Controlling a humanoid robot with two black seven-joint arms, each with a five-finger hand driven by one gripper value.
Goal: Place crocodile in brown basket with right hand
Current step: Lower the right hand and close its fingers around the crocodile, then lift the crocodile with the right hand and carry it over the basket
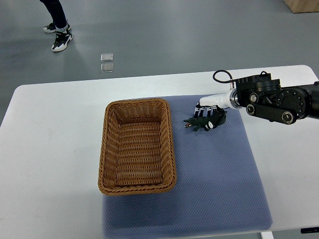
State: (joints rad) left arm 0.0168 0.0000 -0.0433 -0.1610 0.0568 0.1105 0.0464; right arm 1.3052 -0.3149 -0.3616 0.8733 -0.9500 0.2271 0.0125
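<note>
A dark green toy crocodile shows against the blue mat, just right of the brown wicker basket. My right hand comes in from the right edge and sits on top of the crocodile's back and tail end. Its fingers are curled down around the toy's body. The crocodile's head sticks out to the left, toward the basket. I cannot tell whether the toy is off the mat. The basket holds nothing. My left arm does not show.
The white table carries the mat and basket. A person's legs and shoes stand on the grey floor at the top left. Two small clear squares lie on the floor beyond the table. A cardboard box corner is at the top right.
</note>
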